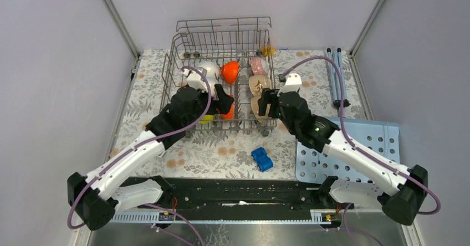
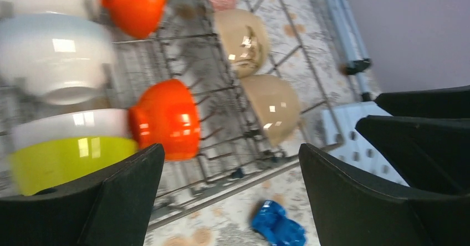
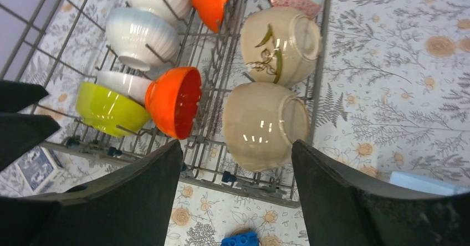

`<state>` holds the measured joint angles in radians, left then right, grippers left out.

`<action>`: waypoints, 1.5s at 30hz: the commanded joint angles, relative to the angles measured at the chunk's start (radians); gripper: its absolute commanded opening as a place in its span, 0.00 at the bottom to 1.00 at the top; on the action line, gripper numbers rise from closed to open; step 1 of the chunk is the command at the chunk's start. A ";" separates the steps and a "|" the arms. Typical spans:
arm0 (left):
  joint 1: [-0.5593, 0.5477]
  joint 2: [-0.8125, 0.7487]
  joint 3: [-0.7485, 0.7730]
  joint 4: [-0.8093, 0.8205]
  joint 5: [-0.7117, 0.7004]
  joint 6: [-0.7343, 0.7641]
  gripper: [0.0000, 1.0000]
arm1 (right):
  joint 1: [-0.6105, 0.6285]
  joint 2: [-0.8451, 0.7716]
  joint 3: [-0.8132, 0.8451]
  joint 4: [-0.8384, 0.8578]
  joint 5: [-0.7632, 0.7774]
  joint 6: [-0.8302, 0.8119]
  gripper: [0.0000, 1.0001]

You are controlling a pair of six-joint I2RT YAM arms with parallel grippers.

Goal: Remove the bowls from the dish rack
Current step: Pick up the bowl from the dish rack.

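Observation:
The grey wire dish rack (image 1: 224, 25) stands at the back middle of the table. It holds white (image 1: 206, 70), orange (image 1: 230, 71), pink patterned (image 1: 258, 66), cream leaf-marked (image 1: 259, 83), beige (image 1: 256, 104) and yellow-green (image 1: 206, 118) bowls. My left gripper (image 1: 224, 99) is open and empty over the rack's near left part. The left wrist view shows it (image 2: 231, 163) just short of an orange bowl (image 2: 166, 118). My right gripper (image 1: 266, 103) is open and empty at the rack's near right. The right wrist view shows it (image 3: 237, 157) just short of the beige bowl (image 3: 260, 124).
A blue object lies on the patterned cloth in front of the rack. A light-blue perforated board (image 1: 354, 152) lies at the right under my right arm. Blue rods (image 1: 335, 77) lie at the back right. Grey walls close in both sides.

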<state>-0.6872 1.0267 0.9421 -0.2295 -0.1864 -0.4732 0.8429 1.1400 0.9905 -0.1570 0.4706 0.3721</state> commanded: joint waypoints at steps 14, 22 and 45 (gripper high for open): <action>-0.008 0.257 -0.072 0.491 0.277 -0.448 0.87 | -0.294 -0.162 -0.248 0.145 -0.234 0.292 0.59; -0.008 0.334 -0.087 0.577 0.327 -0.508 0.78 | -0.339 -0.119 -0.292 0.236 -0.311 0.365 0.54; -0.010 0.504 -0.087 0.651 0.406 -0.561 0.65 | -0.360 -0.039 -0.331 0.318 -0.428 0.410 0.46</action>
<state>-0.6937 1.5169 0.8391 0.3649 0.1951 -1.0248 0.4889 1.0897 0.6567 0.1188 0.0582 0.7727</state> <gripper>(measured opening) 0.659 0.467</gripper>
